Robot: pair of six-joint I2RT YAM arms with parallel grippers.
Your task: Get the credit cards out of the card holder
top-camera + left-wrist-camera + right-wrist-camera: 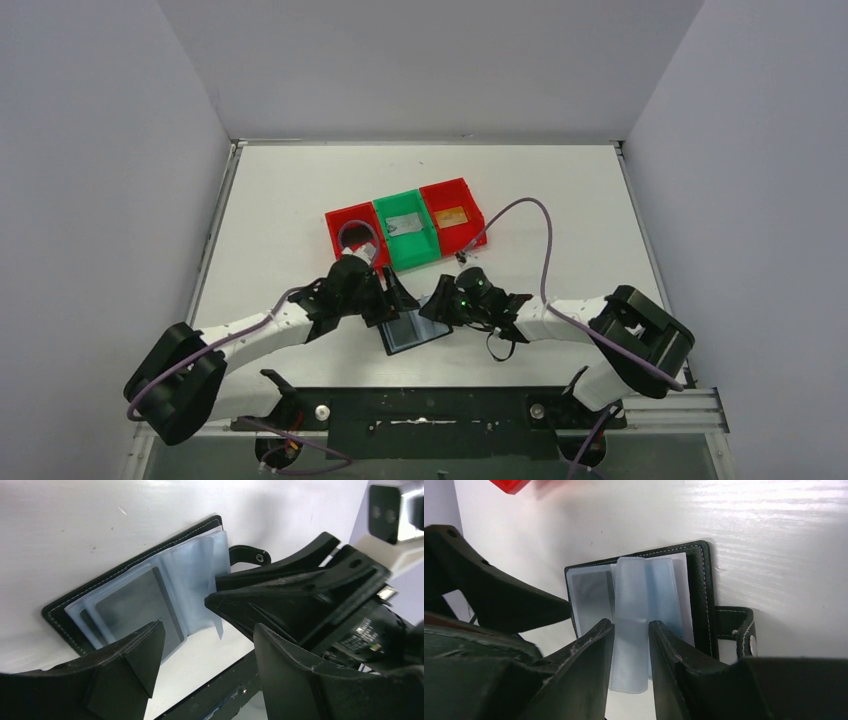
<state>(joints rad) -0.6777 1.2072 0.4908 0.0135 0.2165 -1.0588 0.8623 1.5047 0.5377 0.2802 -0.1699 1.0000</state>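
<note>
Top external: card holder (412, 328) open on table (300, 190) between grippers; no legible writing. Green bin (408, 229) holds grey card, right red bin (452, 215) orange card. Left gripper (205, 645) wide, empty; right gripper (631, 635) narrow, around a clear sleeve (630, 630).

My white table (300, 200) carries the card holder (412, 328), lying open and flat near my edge with its clear blue-grey sleeves facing up. Further back sits a row of three bins touching side by side: a red bin (352, 232), a green bin (408, 232), and another red bin (452, 212).
</note>
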